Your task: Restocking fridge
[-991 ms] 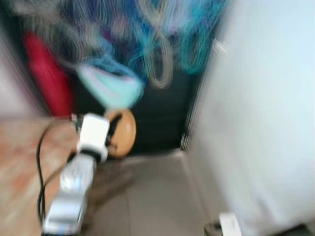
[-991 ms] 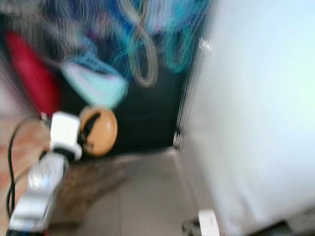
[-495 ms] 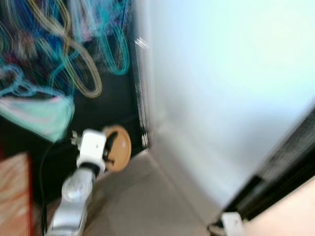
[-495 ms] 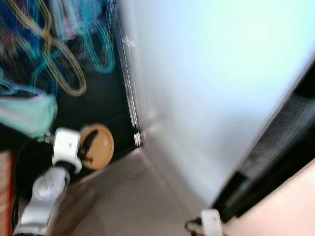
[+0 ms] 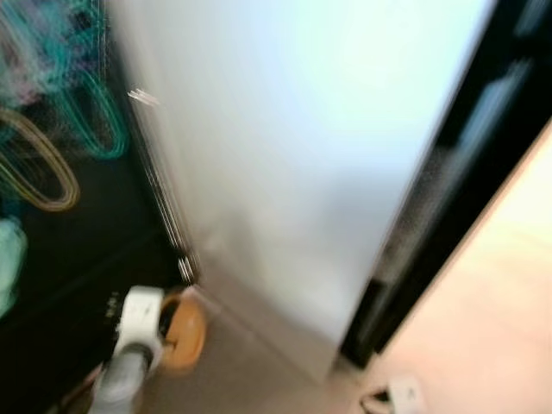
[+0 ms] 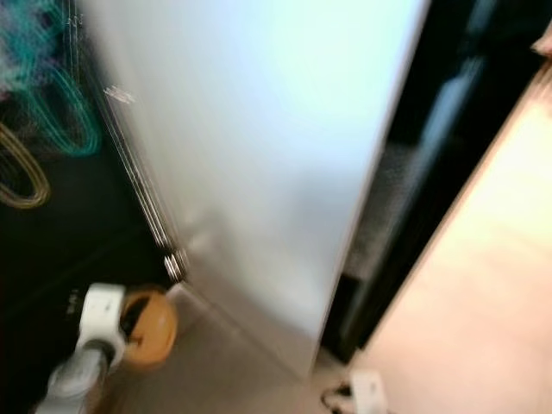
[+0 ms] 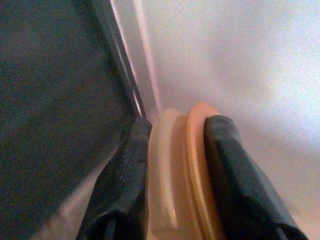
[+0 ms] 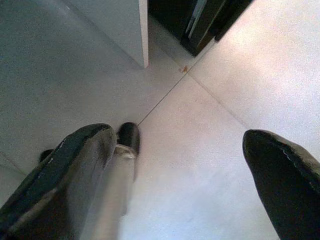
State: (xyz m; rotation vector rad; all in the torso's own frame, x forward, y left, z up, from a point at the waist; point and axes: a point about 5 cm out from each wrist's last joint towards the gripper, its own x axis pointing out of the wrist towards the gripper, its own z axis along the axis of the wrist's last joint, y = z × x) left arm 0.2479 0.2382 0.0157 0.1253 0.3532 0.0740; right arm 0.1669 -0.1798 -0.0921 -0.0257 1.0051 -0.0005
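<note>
My left gripper (image 7: 175, 125) is shut on a round orange-tan disc-shaped thing (image 7: 181, 170), held on edge between the two black fingers (image 7: 227, 165). In the blurred eye views the same orange thing (image 5: 183, 332) sits low at the left, at the end of my silver left arm (image 5: 129, 362), close to the bottom corner of a tall white panel (image 5: 293, 155), which looks like the fridge's side or door. My right gripper (image 8: 177, 137) hangs open over the pale floor (image 8: 210, 165) with nothing between its fingers.
A dark opening (image 5: 457, 172) runs along the white panel's right side, with a pale beige surface (image 5: 509, 285) beyond it. Blurred teal and yellow loops (image 5: 52, 129) hang against a dark background at the left. A dark rounded thing (image 8: 128, 136) sits on the floor below my right gripper.
The whole picture has swung to the right: the coloured loops slid off to the left and the white panel now takes the middle. The left gripper still holds the orange thing.
</note>
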